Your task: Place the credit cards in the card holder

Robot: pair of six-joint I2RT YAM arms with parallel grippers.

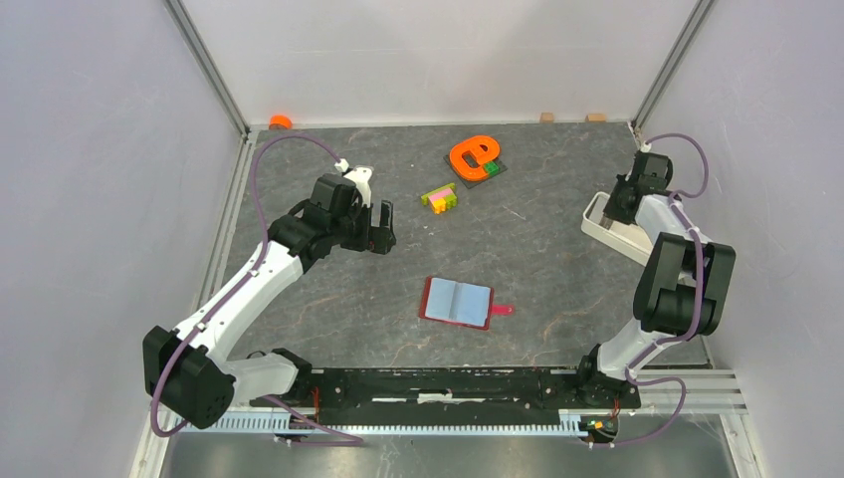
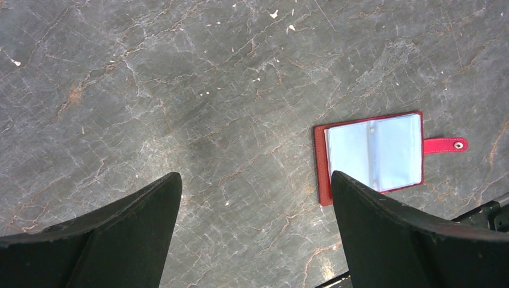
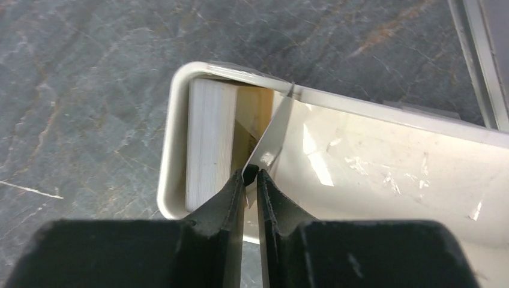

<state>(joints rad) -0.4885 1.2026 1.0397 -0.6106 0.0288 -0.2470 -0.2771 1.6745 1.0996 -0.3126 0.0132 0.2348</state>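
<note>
The card holder lies open in the middle of the table, light-blue inside up, red snap tab to the right; it also shows in the left wrist view. My left gripper hangs open and empty above bare table left of it. My right gripper is inside the white tray. In the right wrist view it is shut on one thin credit card, seen edge-on and tilted up. A stack of credit cards stands on edge at the tray's end, a tan face behind it.
An orange e-shaped piece on a dark plate and multicoloured toy bricks lie at the back middle. A small orange object and two tan blocks sit by the back wall. The tray rim surrounds my right fingers.
</note>
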